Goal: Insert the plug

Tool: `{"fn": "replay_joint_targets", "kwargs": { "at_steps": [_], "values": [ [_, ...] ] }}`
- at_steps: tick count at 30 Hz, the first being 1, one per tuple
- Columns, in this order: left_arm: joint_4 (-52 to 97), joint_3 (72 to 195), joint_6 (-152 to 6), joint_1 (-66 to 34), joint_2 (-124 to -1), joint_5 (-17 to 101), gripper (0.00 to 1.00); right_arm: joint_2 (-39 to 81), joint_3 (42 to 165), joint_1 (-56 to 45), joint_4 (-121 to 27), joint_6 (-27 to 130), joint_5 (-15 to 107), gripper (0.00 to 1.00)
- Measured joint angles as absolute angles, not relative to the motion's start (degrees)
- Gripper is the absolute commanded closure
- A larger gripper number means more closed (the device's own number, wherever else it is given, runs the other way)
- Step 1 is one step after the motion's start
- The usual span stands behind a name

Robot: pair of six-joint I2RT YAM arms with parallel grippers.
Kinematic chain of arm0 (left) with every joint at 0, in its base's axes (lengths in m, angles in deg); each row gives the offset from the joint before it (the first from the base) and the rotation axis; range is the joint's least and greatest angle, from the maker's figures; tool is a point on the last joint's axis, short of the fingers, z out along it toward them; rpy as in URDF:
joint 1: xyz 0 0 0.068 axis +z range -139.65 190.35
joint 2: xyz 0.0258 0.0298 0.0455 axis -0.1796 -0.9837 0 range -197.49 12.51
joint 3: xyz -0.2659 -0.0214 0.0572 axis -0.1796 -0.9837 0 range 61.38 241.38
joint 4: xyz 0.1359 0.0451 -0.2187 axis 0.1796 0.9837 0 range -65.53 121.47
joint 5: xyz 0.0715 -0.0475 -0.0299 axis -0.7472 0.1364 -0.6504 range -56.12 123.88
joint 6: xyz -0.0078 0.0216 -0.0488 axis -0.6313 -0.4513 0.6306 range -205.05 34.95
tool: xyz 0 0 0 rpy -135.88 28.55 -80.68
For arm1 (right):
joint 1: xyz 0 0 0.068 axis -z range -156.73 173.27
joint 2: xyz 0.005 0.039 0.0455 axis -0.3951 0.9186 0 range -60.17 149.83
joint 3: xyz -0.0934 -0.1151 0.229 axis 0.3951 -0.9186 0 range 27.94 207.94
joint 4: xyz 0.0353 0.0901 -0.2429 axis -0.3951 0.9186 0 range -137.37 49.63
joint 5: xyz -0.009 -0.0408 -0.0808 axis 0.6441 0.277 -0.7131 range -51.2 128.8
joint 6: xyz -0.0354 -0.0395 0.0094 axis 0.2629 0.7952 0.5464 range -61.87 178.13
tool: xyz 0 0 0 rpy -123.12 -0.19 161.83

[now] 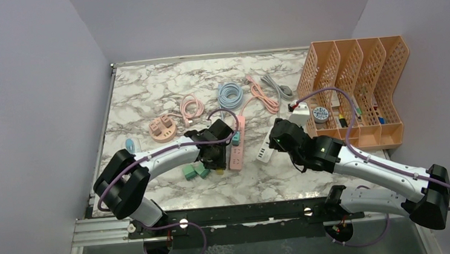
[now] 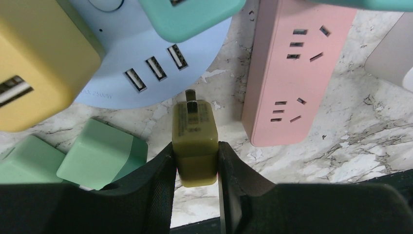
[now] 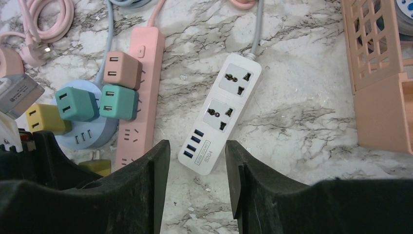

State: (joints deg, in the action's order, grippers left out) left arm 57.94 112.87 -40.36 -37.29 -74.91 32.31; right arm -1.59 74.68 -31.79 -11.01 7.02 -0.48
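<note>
My left gripper (image 2: 196, 148) is shut on an olive-yellow plug (image 2: 195, 131), pads pressed on both its sides, prongs pointing away toward the round blue socket hub (image 2: 146, 63). The plug lies low over the marble, between the hub and the pink power strip (image 2: 292, 73). The top view shows the left gripper (image 1: 216, 158) just left of the pink strip (image 1: 236, 144). My right gripper (image 3: 197, 146) stands open with nothing between its fingers, above the near end of a white power strip (image 3: 219, 117). The olive plug (image 3: 97, 167) also shows at that view's lower left.
A yellow adapter (image 2: 39, 63) and a teal one (image 2: 190, 14) sit in the blue hub. Green adapters (image 2: 102, 153) lie left of the held plug. Coiled cables (image 1: 230, 94) and a round pink hub (image 1: 163, 129) lie farther back. An orange file rack (image 1: 359, 86) stands at the right.
</note>
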Motion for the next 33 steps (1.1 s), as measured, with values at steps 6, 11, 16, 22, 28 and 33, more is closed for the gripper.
{"fn": "replay_joint_targets", "kwargs": {
  "at_steps": [6,11,16,22,28,33],
  "values": [
    [56.65,112.89,-43.79,-37.29,-71.83,31.96,0.79,-2.5,74.66,-31.79,-12.15,10.28,0.76,0.54],
    [51.38,112.87,-51.14,-37.18,-63.98,37.73,0.79,-7.57,73.85,-31.79,-15.45,18.78,9.59,0.53],
    [44.21,112.82,-59.97,-37.01,-57.73,49.6,0.78,-13.94,73.35,-31.79,-19.14,28.66,26.73,0.52],
    [43.32,116.21,-72.64,-37.01,-55.94,63.79,0.81,-13.41,81.74,-31.79,-18.4,37.97,42.09,0.5],
    [47.12,122.24,-83.2,-36.61,-54.36,75.11,0.83,-12.54,90.64,-31.79,-16.78,44.05,51.95,0.48],
    [49.5,124.49,-87.88,-35.96,-51.5,80.09,0.84,-12.23,91.19,-31.79,-14.66,48.61,58.18,0.48]
  ]
}}
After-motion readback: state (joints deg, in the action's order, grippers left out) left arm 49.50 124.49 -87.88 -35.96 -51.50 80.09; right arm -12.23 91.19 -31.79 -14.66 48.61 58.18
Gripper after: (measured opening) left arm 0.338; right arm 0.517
